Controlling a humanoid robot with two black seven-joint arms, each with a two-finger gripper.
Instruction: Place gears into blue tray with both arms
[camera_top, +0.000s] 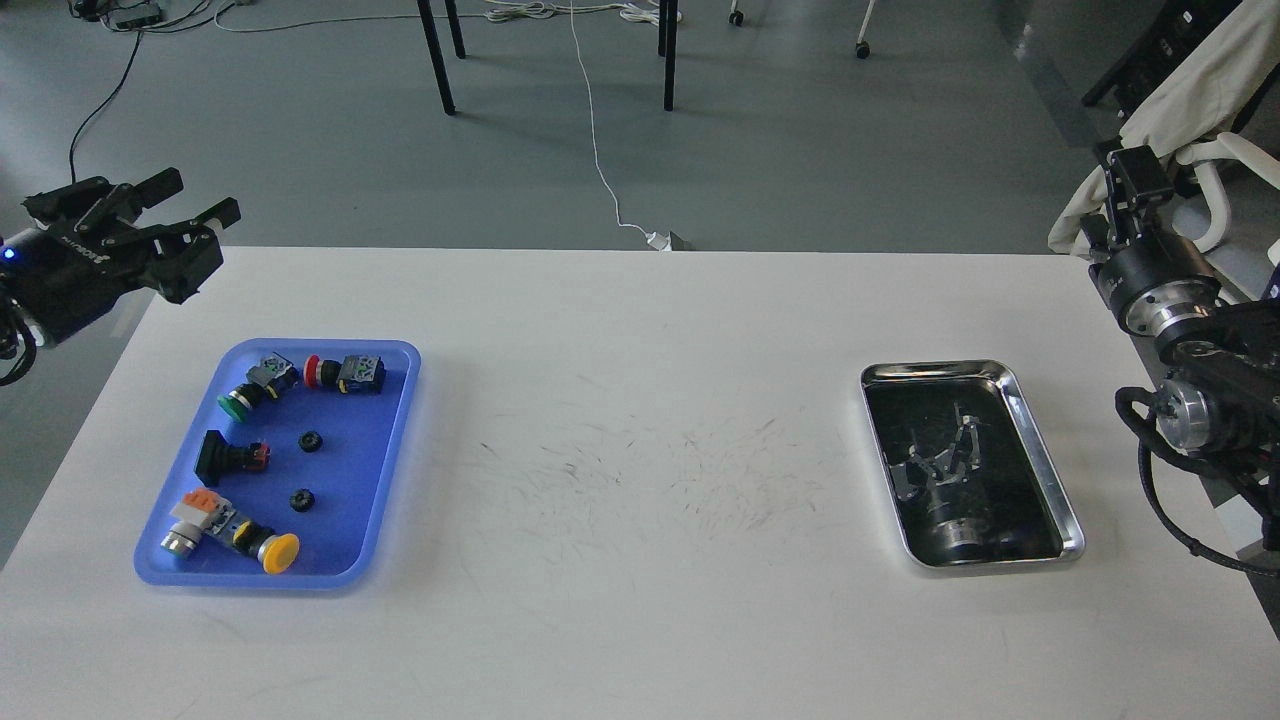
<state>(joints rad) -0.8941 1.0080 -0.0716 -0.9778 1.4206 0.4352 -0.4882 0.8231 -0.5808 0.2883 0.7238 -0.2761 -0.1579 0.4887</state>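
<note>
Two gears (310, 440) lie inside the blue tray (395, 420), among the switches (345, 372). Left pincer (185, 235) held beyond the tray's far-left corner, spread wide and empty, likely clearing the tray. Right pincer (1130, 175) far right of the tray, grip unreadable.

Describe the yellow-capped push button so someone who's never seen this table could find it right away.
Start at the blue tray on the table's left side. Look along its near edge: the yellow-capped push button lies on its side there. It is the tray's only yellow piece; the other caps are green, red or black.
</note>
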